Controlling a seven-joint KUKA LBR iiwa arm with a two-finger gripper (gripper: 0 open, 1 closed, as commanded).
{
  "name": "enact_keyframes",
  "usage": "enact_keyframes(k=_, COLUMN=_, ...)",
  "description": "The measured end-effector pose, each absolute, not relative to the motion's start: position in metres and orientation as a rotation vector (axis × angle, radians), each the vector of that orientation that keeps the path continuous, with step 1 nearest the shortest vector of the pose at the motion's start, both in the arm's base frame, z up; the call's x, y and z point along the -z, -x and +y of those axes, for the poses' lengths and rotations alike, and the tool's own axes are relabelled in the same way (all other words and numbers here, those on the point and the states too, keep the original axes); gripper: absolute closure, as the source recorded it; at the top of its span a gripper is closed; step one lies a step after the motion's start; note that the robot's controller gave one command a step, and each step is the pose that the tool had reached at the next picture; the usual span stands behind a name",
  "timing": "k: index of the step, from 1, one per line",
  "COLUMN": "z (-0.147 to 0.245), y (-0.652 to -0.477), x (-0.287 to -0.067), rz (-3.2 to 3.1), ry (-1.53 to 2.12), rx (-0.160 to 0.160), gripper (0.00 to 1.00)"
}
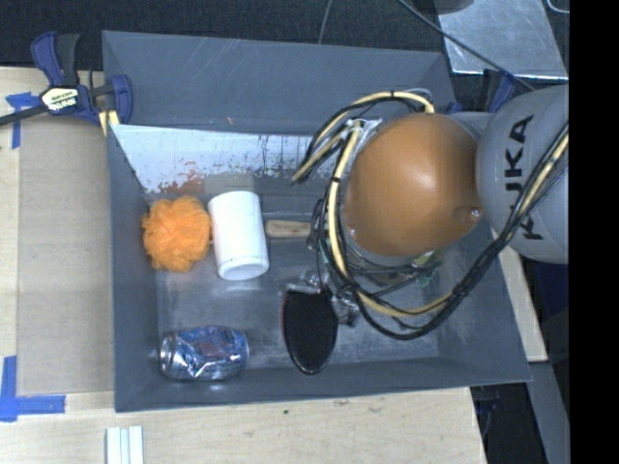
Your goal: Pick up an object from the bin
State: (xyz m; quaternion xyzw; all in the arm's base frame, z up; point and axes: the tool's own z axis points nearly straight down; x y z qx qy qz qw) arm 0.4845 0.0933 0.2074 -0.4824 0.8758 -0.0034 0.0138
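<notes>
From the camera view, looking down, the grey metal bin (290, 85) holds five loose things, each lying apart from most of the others on the floor.

The arm (527, 177) comes in from the right. Its wrist wears a rounded orange cover (411, 187) ringed by looping yellow and black cables (334, 177), and it hangs over the right half of the bin.

Only a little metal of the pincer (324, 293) pokes out under the cover's lower left edge. Whether it is apart or together cannot be told from here.

Just below and left of that metal lies a black oval object (309, 334). It is flat and dark, sits near the front wall at the bin's middle, and its long axis runs front to back. Its upper end is right at the pincer, but whether the two touch is unclear. Nothing can be seen clamped in the pincer.

A short wooden stick (287, 228) lies level towards the back. Its right end disappears under the cables and its left end is just beside a white cylindrical cup (238, 233).

The cup lies on its side with its open or flat end facing the front. A fluffy orange ball (177, 233) sits against the cup's left side, near the left wall.

A crushed blue and silver can (203, 351) lies on its side in the front left corner, well apart from the black oval object.
</notes>
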Motion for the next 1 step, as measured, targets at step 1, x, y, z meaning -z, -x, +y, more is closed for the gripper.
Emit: enact_keyframes(k=1, z=0.0598, y=-0.5094, x=-0.1801, rz=2.546, ry=1.791, rx=0.015, gripper=1.00)
